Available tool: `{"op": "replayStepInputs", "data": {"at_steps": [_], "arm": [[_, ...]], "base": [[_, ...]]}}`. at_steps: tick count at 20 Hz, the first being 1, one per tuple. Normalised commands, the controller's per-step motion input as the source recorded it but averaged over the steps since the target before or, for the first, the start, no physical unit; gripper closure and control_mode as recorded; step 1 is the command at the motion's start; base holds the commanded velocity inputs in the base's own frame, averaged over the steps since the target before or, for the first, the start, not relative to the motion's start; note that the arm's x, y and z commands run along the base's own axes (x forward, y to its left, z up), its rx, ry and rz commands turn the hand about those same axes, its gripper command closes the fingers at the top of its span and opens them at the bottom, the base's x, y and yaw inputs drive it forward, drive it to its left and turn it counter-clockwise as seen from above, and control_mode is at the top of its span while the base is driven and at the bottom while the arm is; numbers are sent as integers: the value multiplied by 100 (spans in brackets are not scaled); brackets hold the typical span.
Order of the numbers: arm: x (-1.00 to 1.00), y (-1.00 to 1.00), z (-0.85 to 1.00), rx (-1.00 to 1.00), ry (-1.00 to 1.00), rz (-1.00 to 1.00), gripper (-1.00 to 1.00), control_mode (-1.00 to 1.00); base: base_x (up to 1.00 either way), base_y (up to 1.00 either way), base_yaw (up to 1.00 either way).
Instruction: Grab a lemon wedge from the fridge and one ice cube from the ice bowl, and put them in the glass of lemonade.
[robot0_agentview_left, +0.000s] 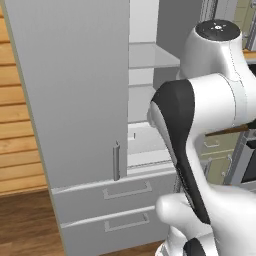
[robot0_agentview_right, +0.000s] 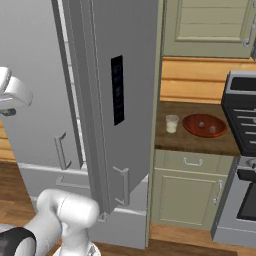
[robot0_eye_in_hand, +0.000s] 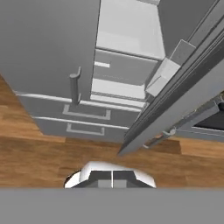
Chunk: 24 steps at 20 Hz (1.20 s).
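fridge (robot0_agentview_left: 75, 100) has its right door swung open, white shelves showing; gripper (robot0_eye_in_hand: 112, 178) fingers pressed fully together, holding nothing; glass of lemonade (robot0_agentview_right: 171, 123) sits just left of the ice bowl (robot0_agentview_right: 204, 125)

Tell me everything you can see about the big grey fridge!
The fridge is tall, smooth and grey, like painted metal. Its left door is closed, with a slim upright handle low on its edge. Its right door is swung open and carries a black panel. Inside are white shelves. Two drawers with bar handles sit below. It stands on the wooden floor, beside a counter.
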Motion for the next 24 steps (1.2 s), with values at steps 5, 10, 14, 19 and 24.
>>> {"op": "replayStepInputs", "data": {"at_steps": [5,10,14,19,24], "arm": [[47,-11,-49,-7,-1,-9,-100,-100],[51,-48,-29,-10,-3,-11,-100,-100],[74,-21,-2,-19,-1,-9,-100,-100],[27,-3,-9,-21,-4,-13,-100,-100],[22,-21,-14,-17,3,-21,-100,-100]], "base": [[0,0,0],[0,0,0],[0,0,0],[0,0,0],[0,0,0]]}}
